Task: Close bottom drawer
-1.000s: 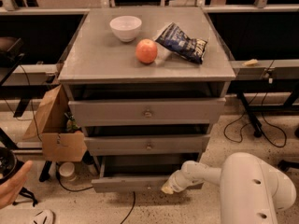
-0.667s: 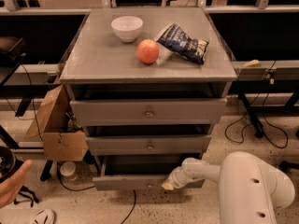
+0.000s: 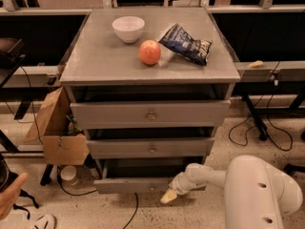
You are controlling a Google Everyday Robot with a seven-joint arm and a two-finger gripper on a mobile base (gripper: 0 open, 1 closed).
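Observation:
The bottom drawer [image 3: 136, 184] is the lowest of three grey drawers in the cabinet. It stands pulled out a short way, its low front panel ahead of the middle drawer [image 3: 151, 148] above it. My gripper [image 3: 167, 196] sits at the end of the white arm [image 3: 209, 175], low at the right part of the drawer's front panel, with its pale tip against the panel's lower edge. The top drawer [image 3: 150, 114] is also slightly out.
On the cabinet top stand a white bowl [image 3: 128, 28], a red apple [image 3: 149, 52] and a dark chip bag [image 3: 186, 44]. A cardboard box [image 3: 56, 130] and a cup [image 3: 69, 174] sit left of the cabinet. Cables lie on the floor at right.
The bottom drawer's front has moved back a little toward the cabinet, with my gripper following against it.

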